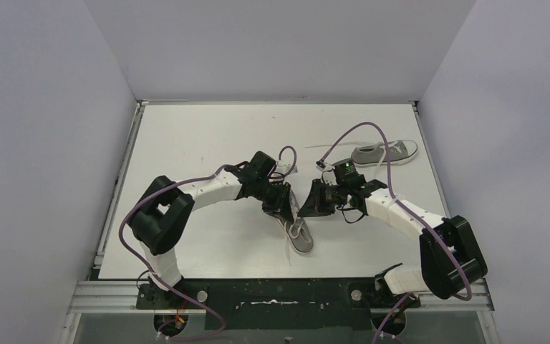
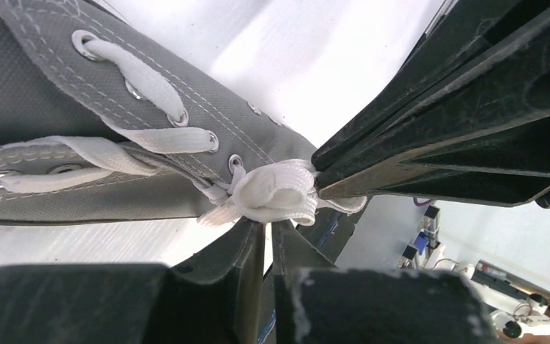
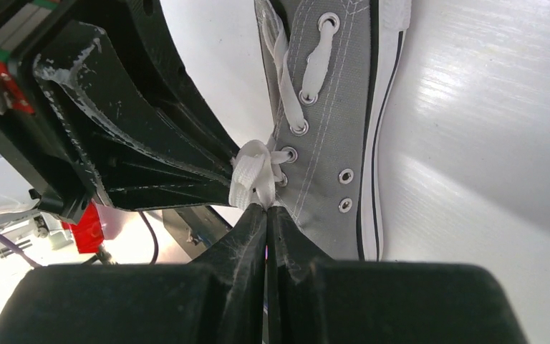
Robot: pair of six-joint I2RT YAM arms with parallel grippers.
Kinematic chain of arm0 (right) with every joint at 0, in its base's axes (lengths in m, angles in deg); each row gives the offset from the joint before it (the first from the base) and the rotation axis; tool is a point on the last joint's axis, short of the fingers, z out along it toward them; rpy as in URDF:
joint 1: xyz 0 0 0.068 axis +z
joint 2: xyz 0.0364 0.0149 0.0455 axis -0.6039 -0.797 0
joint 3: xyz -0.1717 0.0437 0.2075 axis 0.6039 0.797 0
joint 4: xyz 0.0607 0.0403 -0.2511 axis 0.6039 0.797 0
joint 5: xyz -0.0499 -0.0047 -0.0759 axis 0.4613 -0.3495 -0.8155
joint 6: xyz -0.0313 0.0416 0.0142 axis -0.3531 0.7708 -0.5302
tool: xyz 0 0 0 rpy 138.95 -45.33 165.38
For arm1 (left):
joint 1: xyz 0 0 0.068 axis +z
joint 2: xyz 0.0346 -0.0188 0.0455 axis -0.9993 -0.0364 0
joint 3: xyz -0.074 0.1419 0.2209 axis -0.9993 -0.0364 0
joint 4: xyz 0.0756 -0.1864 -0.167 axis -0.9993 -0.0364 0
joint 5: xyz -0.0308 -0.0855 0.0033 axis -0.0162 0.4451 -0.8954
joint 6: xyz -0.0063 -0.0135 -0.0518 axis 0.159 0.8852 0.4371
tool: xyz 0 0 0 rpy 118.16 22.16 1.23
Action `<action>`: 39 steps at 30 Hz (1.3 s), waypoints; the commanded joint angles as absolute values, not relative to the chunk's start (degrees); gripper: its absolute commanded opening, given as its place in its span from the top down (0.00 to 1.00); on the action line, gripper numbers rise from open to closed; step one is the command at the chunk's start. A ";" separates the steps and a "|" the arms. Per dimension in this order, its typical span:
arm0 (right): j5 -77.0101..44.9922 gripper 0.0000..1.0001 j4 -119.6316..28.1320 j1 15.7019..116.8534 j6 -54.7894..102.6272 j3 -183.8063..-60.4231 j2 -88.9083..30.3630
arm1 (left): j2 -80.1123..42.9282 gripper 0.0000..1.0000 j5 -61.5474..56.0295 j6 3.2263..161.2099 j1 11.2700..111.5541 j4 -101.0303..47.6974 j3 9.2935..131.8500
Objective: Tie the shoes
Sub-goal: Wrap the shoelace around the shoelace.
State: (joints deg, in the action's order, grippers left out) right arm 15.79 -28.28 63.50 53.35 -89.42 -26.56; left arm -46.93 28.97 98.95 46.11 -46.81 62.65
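The near shoe [image 1: 302, 236] lies mid-table [image 1: 208, 136], grey canvas with a white sole edge and metal eyelets, toe toward about eleven o'clock. Its white lace [image 2: 276, 192] is bunched in a wad by the top eyelets. The left gripper [image 1: 279, 204] pinches that wad from nine o'clock and the right gripper [image 1: 312, 204] from three, jaws narrowed on it, tips seemingly touching. The other shoe [image 1: 384, 152] lies at two o'clock, well apart.
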 commanded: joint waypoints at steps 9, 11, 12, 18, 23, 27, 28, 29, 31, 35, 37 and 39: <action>16.24 1.00 -29.80 63.85 51.68 -92.09 -26.47 | -35.51 0.60 30.45 96.64 48.18 -43.61 55.23; 16.28 1.00 -29.36 63.77 51.16 -92.29 -26.55 | -34.82 0.55 30.41 94.36 48.67 -44.92 56.00; 16.26 1.00 -28.84 63.78 50.79 -92.54 -26.66 | -34.59 0.53 30.31 92.98 48.94 -45.57 56.58; 16.43 1.00 -27.55 63.44 49.60 -93.79 -27.12 | -37.06 0.35 31.53 87.89 51.41 -48.65 61.24; 16.27 1.00 -27.30 63.52 48.88 -94.17 -27.44 | -39.75 0.34 29.01 85.98 51.35 -50.17 64.96; 16.17 1.00 -27.12 63.47 48.55 -94.45 -28.23 | -42.23 0.29 28.48 90.13 50.59 -45.56 66.67; 16.15 1.00 -27.09 63.51 48.46 -94.47 -28.41 | -43.06 0.29 28.26 90.62 50.30 -45.46 67.42; 16.11 1.00 -27.04 63.52 48.44 -94.47 -28.36 | -44.00 0.29 28.31 90.90 49.95 -45.74 68.12; 16.08 1.00 -26.88 63.52 48.31 -94.55 -28.33 | -45.19 0.29 28.33 90.86 49.21 -45.95 69.22; 15.91 1.00 -26.42 63.52 48.14 -94.47 -28.16 | -46.11 0.40 28.05 90.79 48.37 -45.92 69.66; 15.90 1.00 -26.25 63.50 48.05 -94.47 -28.19 | -46.92 0.46 28.76 90.70 48.36 -46.19 69.93; 16.01 1.00 -26.02 63.50 47.88 -94.56 -28.17 | -47.41 0.51 29.37 90.49 48.15 -46.63 70.25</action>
State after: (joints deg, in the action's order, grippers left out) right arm 15.75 -25.55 63.50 49.03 -92.13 -28.53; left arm -46.73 28.07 91.02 48.38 -48.30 66.94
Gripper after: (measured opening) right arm 0.023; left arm 0.533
